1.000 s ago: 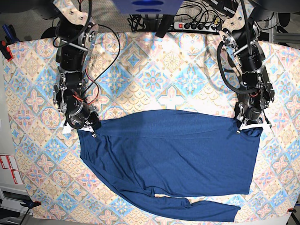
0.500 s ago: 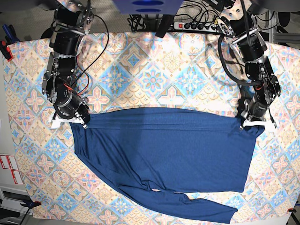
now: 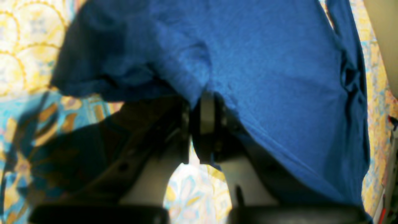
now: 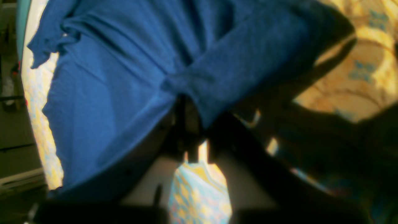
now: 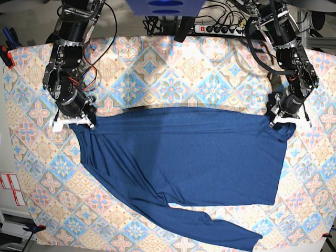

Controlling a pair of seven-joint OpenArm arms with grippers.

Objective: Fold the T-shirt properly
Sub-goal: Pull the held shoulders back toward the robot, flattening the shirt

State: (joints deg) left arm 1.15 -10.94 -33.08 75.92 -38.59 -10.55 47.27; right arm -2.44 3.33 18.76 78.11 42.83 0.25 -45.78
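Navy shirt (image 5: pixel 184 160) lies flat on patterned desk (image 5: pixel 173 79), stretched btwn both arms. Left fingers (image 5: pixel 287 119) & right fingers (image 5: pixel 73 122) each pinch a top corner. Soft, light knit; prob. sags, so corners look like the best hold.

I have both arms reaching down from the far edge, spread wide apart, one at each side of the base view. My right gripper (image 5: pixel 73 122) sits low at that view's left, wrist bent inward, white fingertips (image 5: pixel 62 124) level. Its jaws are pinched tight on a fold of the T-shirt (image 5: pixel 184 157), as its wrist view shows (image 4: pixel 194 130). My left gripper (image 5: pixel 287 119) mirrors it on the other side, forearm angled outward, jaws likewise clamped on the cloth (image 3: pixel 194 124) with only a thin sliver between the fingers.
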